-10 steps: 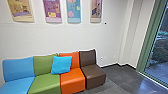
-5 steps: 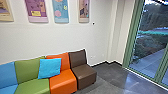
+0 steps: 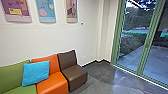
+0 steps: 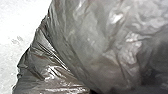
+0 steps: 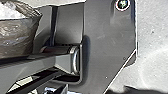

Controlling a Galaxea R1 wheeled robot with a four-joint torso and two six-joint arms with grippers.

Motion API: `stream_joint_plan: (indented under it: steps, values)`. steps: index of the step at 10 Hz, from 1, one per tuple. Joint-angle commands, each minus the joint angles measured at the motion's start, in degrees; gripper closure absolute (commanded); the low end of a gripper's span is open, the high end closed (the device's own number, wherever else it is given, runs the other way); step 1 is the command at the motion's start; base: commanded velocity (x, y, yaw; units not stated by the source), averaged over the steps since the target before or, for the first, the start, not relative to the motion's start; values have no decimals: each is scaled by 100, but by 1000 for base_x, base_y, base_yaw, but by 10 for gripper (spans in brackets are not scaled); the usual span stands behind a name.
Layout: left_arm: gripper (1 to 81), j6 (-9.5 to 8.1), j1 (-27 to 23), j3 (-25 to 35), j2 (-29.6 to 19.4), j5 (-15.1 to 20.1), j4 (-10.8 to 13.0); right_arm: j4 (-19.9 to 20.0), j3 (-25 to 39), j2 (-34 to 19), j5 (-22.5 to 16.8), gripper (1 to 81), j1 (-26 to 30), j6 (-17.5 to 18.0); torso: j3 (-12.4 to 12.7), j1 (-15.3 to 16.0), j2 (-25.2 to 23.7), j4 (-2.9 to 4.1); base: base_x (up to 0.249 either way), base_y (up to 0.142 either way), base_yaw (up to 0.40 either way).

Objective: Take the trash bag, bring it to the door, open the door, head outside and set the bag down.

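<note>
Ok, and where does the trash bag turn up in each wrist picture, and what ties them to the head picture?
Left wrist view: the trash bag looms large and close, grey and shiny.
Right wrist view: part of it comes in at the edge, near the robot's own dark plate.
Shared landmark: the floor, darker-looking in the head view, beside the brown seat.

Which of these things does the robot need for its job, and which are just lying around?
For the job:
trash bag
green-framed glass, possibly including the door
paved ground outside

Just around:
blue cushion
green seat, orange seat, brown seat
wall pictures
</note>
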Motion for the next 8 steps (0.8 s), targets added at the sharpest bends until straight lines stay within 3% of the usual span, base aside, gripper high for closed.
stream_joint_plan:
  steps: [1, 8]
  values:
    - [811, 1, -338, -49, -18, 398, -28, -9, -16, -14, -340, 10, 289, -1, 0, 0, 0, 0, 0, 0, -338]
    - [811, 10, -338, -49, -27, 398, -19, -53, -86, 21, -349, 10, 298, -1, 0, 0, 0, 0, 0, 0, -339]
